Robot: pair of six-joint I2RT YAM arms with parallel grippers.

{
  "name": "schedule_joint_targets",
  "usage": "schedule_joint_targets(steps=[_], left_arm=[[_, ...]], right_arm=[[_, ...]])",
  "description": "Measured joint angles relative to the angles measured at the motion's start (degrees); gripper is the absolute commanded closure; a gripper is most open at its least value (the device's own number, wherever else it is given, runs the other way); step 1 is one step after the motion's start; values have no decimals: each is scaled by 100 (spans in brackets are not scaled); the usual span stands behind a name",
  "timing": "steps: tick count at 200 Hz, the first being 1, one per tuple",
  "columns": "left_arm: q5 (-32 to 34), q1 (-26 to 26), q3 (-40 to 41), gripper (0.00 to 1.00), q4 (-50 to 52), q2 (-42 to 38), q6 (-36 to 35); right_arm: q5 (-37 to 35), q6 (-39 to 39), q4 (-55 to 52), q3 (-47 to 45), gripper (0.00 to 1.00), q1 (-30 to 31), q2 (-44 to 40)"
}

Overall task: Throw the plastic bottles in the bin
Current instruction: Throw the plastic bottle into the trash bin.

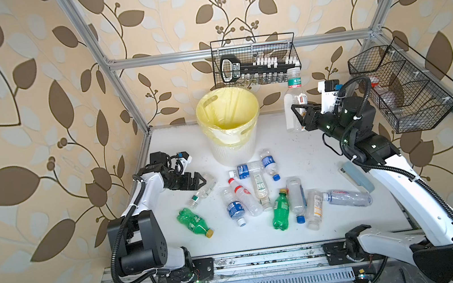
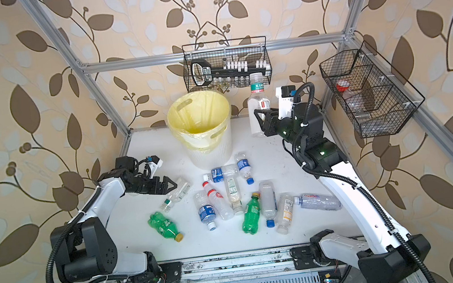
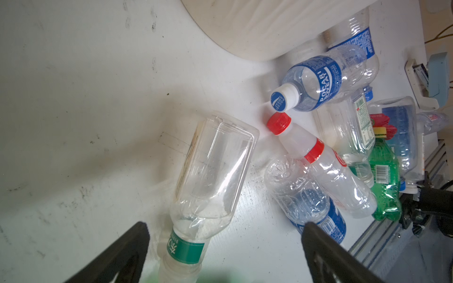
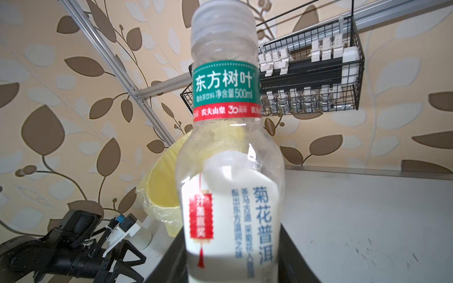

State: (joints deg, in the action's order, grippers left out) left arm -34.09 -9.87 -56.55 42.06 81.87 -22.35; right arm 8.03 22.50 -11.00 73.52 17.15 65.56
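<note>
Right gripper (image 1: 299, 117): jaws clamped on the lower body of a clear bottle with a green neck band (image 1: 293, 100). The bottle is upright, white cap up. It is held just right of the bin (image 1: 231, 153) and apart from it, in front of the back wire basket (image 1: 256, 61). The right wrist view fills with the same bottle (image 4: 230, 171), with dark jaw faces on both sides of its base. The base is well clear of the table (image 1: 310, 152).

Left gripper (image 1: 198, 181): jaws fully apart, holding nothing. It's low over the table, left of the pile. In the left wrist view the two black fingers (image 3: 137, 245) stand either side of the neck end of a lying square clear bottle (image 3: 210, 171), with a gap on each side and no contact visible.

The other bottles lie flat on the table in front of the bin, between the arms. They include two green ones (image 1: 194, 222) (image 1: 280, 211), a red-capped one (image 1: 244, 196) and several with blue labels. None is visible in the bin; I only see the yellow liner.
</note>
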Motion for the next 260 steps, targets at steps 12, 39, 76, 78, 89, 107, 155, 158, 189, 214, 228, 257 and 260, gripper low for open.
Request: schedule_joint_targets(steps=[12, 39, 76, 78, 89, 107, 155, 158, 189, 214, 228, 257, 260], left_arm=[[0, 0, 0, 1, -2, 0, 0], [-4, -35, 0, 1, 0, 0, 0], [-26, -35, 0, 1, 22, 0, 0], [-28, -35, 0, 1, 22, 0, 0], [-37, -37, 0, 1, 22, 0, 0], [-42, -35, 0, 1, 24, 0, 0], [-42, -37, 0, 1, 37, 0, 0], [-42, -35, 0, 1, 39, 0, 0], [-44, -35, -2, 1, 72, 0, 2], [-42, -37, -2, 1, 85, 0, 2], [-44, -52, -2, 1, 92, 0, 2], [-44, -74, -2, 1, 103, -4, 2], [-44, -74, -2, 1, 101, -7, 2]], right_arm=[[11, -2, 17, -15, 71, 20, -52], [-151, -160, 39, -278, 70, 144, -511], [-358, -380, 0, -564, 70, 286, -1137], [-365, -385, 0, -564, 70, 295, -1145], [-420, -426, 7, -564, 70, 400, -1161], [-605, -520, 13, -564, 69, 695, -1073], [-1189, -881, 168, 254, 69, 1600, 254], [-1211, -892, 203, 363, 69, 1635, 411], [-1314, -955, 507, 1731, 59, 1777, 1845], [-1375, -1073, 153, 3589, 0, 1777, 3303], [-1381, -1161, -282, 4822, 0, 1775, 4092], [-1410, -1211, -640, 4994, 0, 1836, 4142], [-1412, -1207, -573, 4835, 0, 1840, 4030]])
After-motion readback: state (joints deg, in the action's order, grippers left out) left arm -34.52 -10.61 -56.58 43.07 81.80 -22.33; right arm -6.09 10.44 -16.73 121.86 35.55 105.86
